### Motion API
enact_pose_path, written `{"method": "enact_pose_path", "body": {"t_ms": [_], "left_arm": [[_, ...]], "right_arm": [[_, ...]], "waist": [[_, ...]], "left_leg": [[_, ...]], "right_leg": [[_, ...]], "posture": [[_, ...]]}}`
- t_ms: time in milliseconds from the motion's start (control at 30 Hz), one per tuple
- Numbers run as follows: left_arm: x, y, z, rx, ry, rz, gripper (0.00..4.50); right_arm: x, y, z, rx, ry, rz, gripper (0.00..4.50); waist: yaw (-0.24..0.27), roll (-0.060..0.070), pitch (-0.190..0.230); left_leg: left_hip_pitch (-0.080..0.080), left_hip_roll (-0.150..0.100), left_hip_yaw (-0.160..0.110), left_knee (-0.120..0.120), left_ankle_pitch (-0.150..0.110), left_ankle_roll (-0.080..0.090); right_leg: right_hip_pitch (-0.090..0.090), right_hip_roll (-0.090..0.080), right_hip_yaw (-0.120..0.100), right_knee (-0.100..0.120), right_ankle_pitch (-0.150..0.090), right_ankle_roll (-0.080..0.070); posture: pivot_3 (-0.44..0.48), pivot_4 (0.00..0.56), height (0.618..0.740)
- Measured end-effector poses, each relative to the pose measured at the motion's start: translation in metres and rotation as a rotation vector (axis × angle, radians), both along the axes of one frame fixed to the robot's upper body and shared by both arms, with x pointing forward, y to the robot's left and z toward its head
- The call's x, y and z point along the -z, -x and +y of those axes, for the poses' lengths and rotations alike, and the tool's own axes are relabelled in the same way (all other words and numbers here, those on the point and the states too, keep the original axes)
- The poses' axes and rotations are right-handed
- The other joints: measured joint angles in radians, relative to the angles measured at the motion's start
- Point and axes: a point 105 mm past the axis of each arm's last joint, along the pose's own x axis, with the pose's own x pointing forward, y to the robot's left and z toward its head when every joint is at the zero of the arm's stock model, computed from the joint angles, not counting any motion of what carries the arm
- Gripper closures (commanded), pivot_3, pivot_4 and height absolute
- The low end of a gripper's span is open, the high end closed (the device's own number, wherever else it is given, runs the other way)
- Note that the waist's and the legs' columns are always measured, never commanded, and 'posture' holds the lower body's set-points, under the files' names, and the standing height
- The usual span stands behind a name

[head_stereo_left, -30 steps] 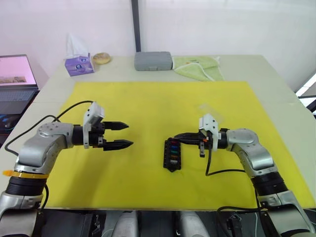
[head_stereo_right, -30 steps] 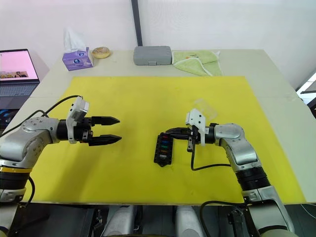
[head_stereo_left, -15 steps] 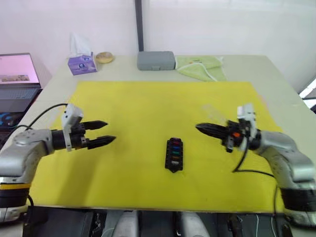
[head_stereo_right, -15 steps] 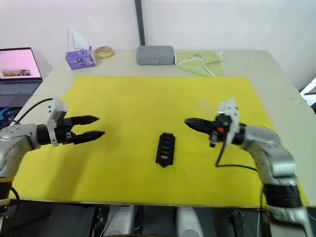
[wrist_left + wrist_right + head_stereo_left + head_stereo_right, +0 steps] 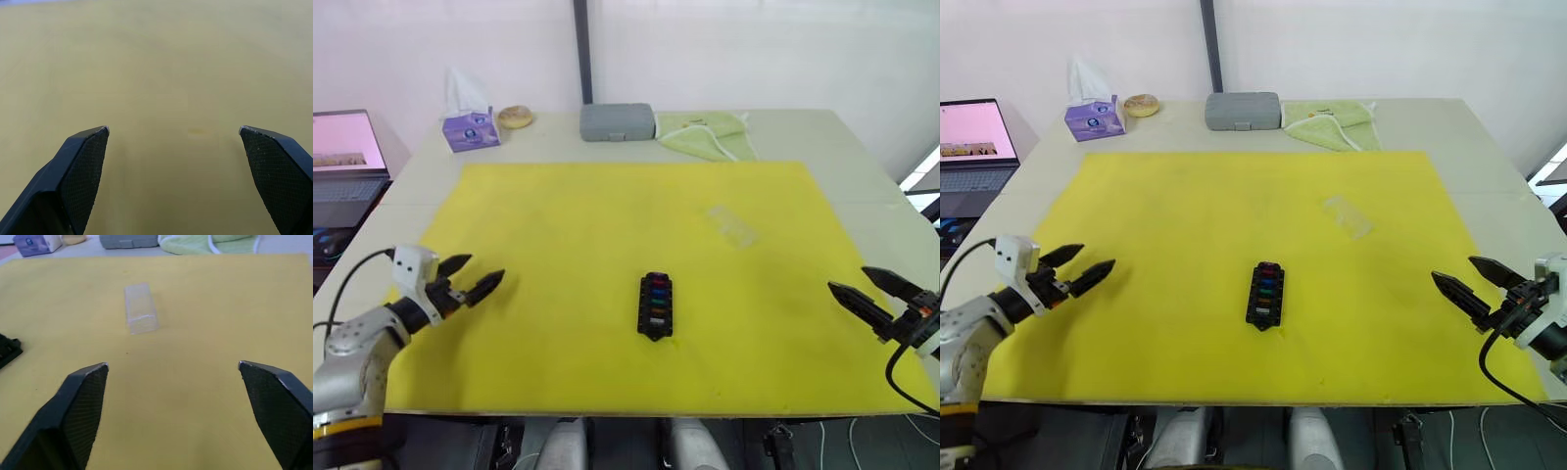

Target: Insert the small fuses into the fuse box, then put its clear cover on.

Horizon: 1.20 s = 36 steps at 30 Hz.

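Fuse box (image 5: 655, 305) sits near the middle of the yellow mat (image 5: 607, 215), flat, long axis running away from me. Small fuses (image 5: 656, 299) are seated in its centre column: purple at the far end, then red, blue, green, orange, and a pale one nearest me. Clear cover (image 5: 731, 224) lies on the mat farther back and to my right of the box, well apart from it, not on it. My left gripper (image 5: 470, 278) hangs over the mat's left edge with fingers spread, nothing between them. My right gripper (image 5: 865, 288) hangs over the mat's right edge, fingers also spread and empty. Both are well apart from the box. Grey case (image 5: 618, 120), green cloth (image 5: 705, 131), tissue box (image 5: 470, 127) and laptop (image 5: 347, 157) sit on the table (image 5: 862, 166) past the mat.
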Motion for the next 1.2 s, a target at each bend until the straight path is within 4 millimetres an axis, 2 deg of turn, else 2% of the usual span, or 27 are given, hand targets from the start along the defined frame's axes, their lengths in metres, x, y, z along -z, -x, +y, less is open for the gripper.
{"method": "enact_pose_path", "body": {"t_ms": [133,200,300,367,433,500,533,633,733,900,1067,1200], "left_arm": [[-0.007,0.010,-0.011,-0.025,0.020,-0.035,0.00],[-0.005,0.020,-0.024,-0.030,0.019,-0.028,0.00],[-0.004,0.049,-0.066,0.061,0.016,-0.002,0.00],[-0.011,0.065,-0.090,0.079,0.082,-0.013,0.00],[-0.010,0.077,-0.110,0.088,0.109,0.005,0.00],[-0.007,0.084,-0.139,0.154,0.128,0.022,0.00],[-0.004,0.090,-0.159,0.209,0.148,0.032,0.00],[0.000,0.093,-0.183,0.276,0.121,0.017,0.00],[-0.001,0.092,-0.194,0.266,0.099,-0.017,0.00],[0.022,0.107,-0.211,0.221,0.049,0.037,0.00],[0.038,0.102,-0.215,0.206,0.007,0.014,0.00],[0.044,0.100,-0.224,0.225,-0.020,-0.020,0.00]], "right_arm": [[-0.006,-0.005,-0.003,0.011,0.051,0.005,0.05],[-0.002,-0.008,0.004,0.004,0.054,0.029,0.05],[-0.001,-0.009,0.038,-0.095,0.029,0.043,0.05],[-0.004,-0.009,0.057,-0.163,0.006,0.046,0.05],[-0.010,-0.011,0.066,-0.208,-0.016,0.049,0.05],[-0.021,-0.016,0.072,-0.244,0.002,0.039,0.05],[-0.028,-0.017,0.077,-0.269,0.028,0.027,0.05],[-0.032,-0.020,0.086,-0.294,0.067,0.032,0.05],[-0.027,-0.022,0.091,-0.313,0.062,0.060,0.05],[-0.018,-0.019,0.104,-0.390,0.081,0.104,0.05],[-0.021,-0.014,0.109,-0.441,0.130,0.143,0.05],[-0.016,0.000,0.119,-0.500,0.162,0.213,0.05]], "waist": [[0.003,0.000,-0.001],[0.003,0.000,-0.001],[0.000,0.001,-0.001],[0.004,0.001,-0.001],[0.005,0.002,-0.002],[0.005,0.004,-0.003],[0.005,0.004,-0.003],[0.003,0.003,-0.004],[0.003,0.003,-0.004],[-0.005,0.006,-0.005],[-0.003,0.009,-0.006],[0.001,0.013,-0.009]], "left_leg": [[0.000,0.000,0.000,0.000,0.000,0.000],[-0.001,0.000,0.000,0.000,0.000,0.000],[0.000,0.001,-0.002,0.000,0.000,0.000],[0.000,0.000,-0.003,0.000,0.000,0.000],[0.000,-0.001,-0.002,0.002,0.000,0.000],[0.000,-0.004,0.001,0.002,0.000,0.000],[0.000,-0.004,0.001,0.002,0.000,0.000],[0.000,-0.003,0.001,0.002,0.000,0.000],[0.000,-0.003,0.001,0.002,0.000,0.000],[0.001,-0.004,0.004,0.002,-0.005,0.008],[0.000,-0.004,0.008,0.002,-0.005,0.009],[-0.001,-0.004,0.010,0.002,-0.007,0.011]], "right_leg": [[0.001,0.000,0.000,-0.001,0.000,0.000],[0.001,0.000,0.000,-0.001,0.000,0.000],[0.000,-0.001,0.003,-0.001,0.000,0.000],[0.001,-0.001,0.003,-0.001,0.000,0.000],[0.003,0.000,0.002,-0.003,-0.002,-0.004],[0.003,0.000,0.004,-0.003,-0.002,-0.004],[0.003,0.000,0.003,-0.004,-0.002,-0.004],[0.003,0.002,0.003,-0.004,-0.003,-0.004],[0.003,0.002,0.003,-0.004,-0.003,-0.004],[0.001,0.001,0.008,-0.006,-0.003,-0.003],[0.001,0.001,0.008,-0.006,-0.003,-0.003],[0.001,0.000,0.009,-0.009,-0.003,-0.002]], "posture": [[0.000,0.150,0.740],[0.000,0.150,0.740],[0.000,0.150,0.740],[0.000,0.150,0.740],[0.000,0.150,0.740],[0.000,0.150,0.740],[0.000,0.150,0.740],[0.000,0.150,0.740],[0.000,0.150,0.740],[0.000,0.150,0.740],[0.000,0.150,0.740],[0.000,0.150,0.740]]}}
